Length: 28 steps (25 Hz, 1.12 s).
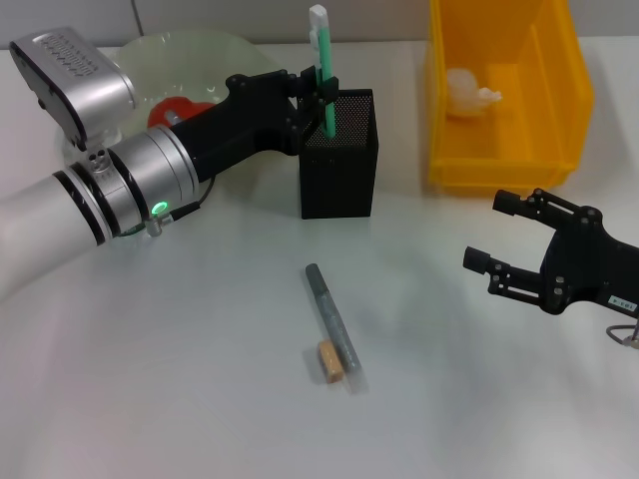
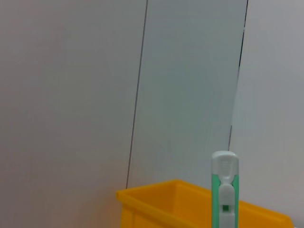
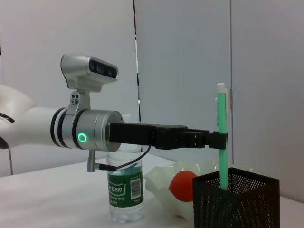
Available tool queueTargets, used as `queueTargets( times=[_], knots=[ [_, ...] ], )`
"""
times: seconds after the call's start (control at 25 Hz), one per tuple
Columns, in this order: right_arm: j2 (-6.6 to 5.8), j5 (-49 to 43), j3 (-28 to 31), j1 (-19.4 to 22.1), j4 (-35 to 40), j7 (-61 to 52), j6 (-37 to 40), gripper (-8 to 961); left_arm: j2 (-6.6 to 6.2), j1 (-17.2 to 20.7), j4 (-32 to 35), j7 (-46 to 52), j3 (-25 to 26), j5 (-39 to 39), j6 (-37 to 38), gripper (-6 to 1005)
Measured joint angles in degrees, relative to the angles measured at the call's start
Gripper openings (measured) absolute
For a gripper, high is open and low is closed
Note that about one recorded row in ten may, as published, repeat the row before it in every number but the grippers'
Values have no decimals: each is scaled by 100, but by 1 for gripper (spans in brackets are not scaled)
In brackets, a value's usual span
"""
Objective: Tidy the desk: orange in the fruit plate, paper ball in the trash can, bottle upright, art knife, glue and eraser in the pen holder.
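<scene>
My left gripper is shut on a green and white art knife and holds it upright, its lower end inside the black mesh pen holder. The right wrist view shows the same: knife, holder, left gripper. The knife's top shows in the left wrist view. A grey glue stick and a tan eraser lie on the table in front of the holder. The orange is on the clear fruit plate. The paper ball lies in the yellow bin. The bottle stands upright. My right gripper is open and empty.
The yellow bin stands at the back right, just beyond my right gripper. The left arm reaches across the back left of the white table, over the plate. The bottle is hidden behind that arm in the head view.
</scene>
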<state>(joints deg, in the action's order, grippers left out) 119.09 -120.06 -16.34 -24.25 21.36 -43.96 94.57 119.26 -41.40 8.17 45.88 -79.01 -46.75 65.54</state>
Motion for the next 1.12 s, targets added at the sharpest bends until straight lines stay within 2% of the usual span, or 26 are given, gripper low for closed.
queueTargets(
  times=[0.6,0.72,1.12],
  knots=[
    [-10,1,0,18,0,-7,12,792,0,-26,0,-22,-26,-17,-5,212],
    [-9,1,0,35,0,-7,13,792,0,-31,3,1,-87,-8,-32,396],
    [-10,8,0,75,0,-6,41,791,0,8,62,151,-96,9,129,795]
  ],
)
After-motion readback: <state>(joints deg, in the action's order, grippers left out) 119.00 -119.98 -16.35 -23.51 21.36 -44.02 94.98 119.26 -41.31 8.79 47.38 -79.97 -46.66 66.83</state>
